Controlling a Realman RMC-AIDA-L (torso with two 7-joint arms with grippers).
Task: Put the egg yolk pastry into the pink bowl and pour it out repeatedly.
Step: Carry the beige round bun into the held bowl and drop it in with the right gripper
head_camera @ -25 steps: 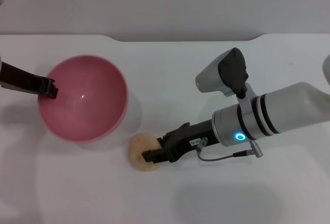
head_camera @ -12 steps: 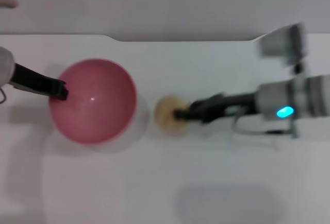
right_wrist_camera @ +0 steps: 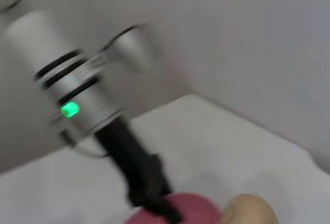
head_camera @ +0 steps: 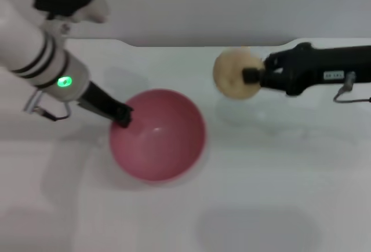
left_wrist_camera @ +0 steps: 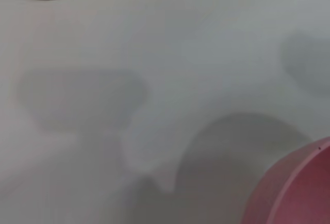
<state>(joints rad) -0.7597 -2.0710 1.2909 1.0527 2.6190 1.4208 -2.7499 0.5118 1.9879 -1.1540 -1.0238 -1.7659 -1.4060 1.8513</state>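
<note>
The pink bowl [head_camera: 157, 134] sits upright on the white table, left of centre, and holds nothing. My left gripper [head_camera: 122, 116] is shut on its far-left rim. The bowl's rim also shows in the left wrist view [left_wrist_camera: 289, 188] and in the right wrist view [right_wrist_camera: 185, 208]. My right gripper [head_camera: 250, 76] is shut on the egg yolk pastry [head_camera: 235, 73], a pale tan bun held in the air to the right of and above the bowl. The pastry's edge shows in the right wrist view [right_wrist_camera: 250, 209].
The white table [head_camera: 261, 194] has a notched back edge against a grey wall [head_camera: 191, 3]. The left arm [right_wrist_camera: 82, 95] with its green light shows in the right wrist view.
My right gripper has lifted the pastry off the table and carried it up and to the right. My left arm has slid the bowl toward the middle of the table.
</note>
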